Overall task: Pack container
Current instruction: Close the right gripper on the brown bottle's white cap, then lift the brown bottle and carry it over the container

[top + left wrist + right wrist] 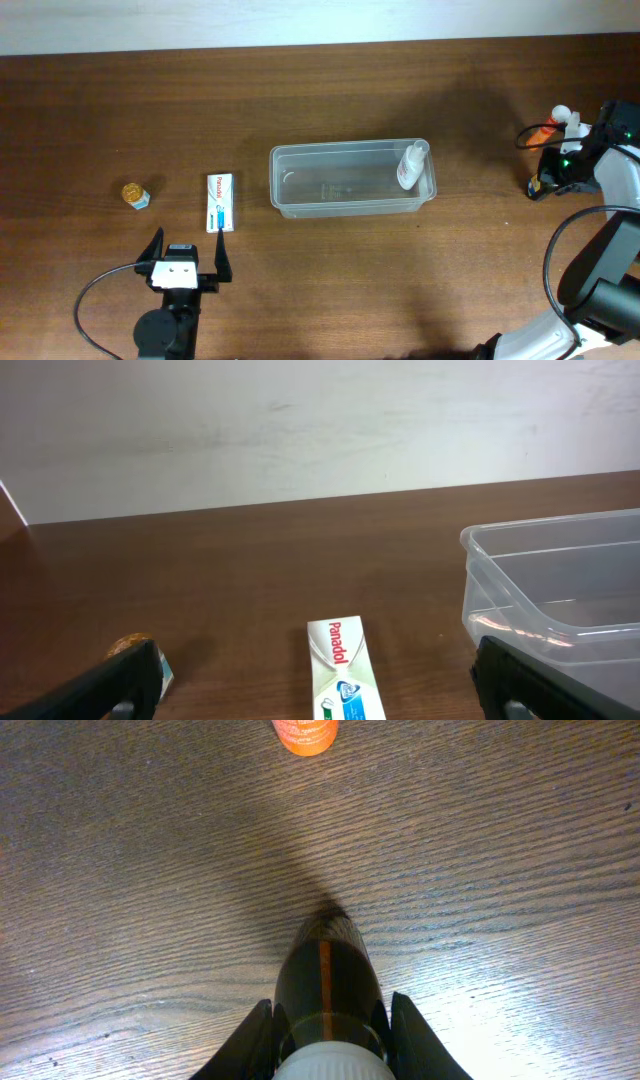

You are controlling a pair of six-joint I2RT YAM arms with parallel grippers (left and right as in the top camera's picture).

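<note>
The clear plastic container [300, 190] lies at the table's middle; a white bottle [411, 166] leans inside its right end. The container's corner also shows in the left wrist view [560, 580]. A white Panadol box [220, 202] lies left of it, also seen in the left wrist view [343, 675]. A small gold-capped jar [136, 195] stands farther left. My left gripper [187, 255] is open and empty just in front of the box [318, 660]. My right gripper [550, 178] at the far right is shut [332, 1002] on a dark brown bottle with a white cap [325, 955], its base on the table.
An orange bottle with a white cap [556, 122] lies behind the right gripper, its end showing in the right wrist view [305, 732]. A pale wall runs along the table's back edge. The right arm's cables loop at the right edge.
</note>
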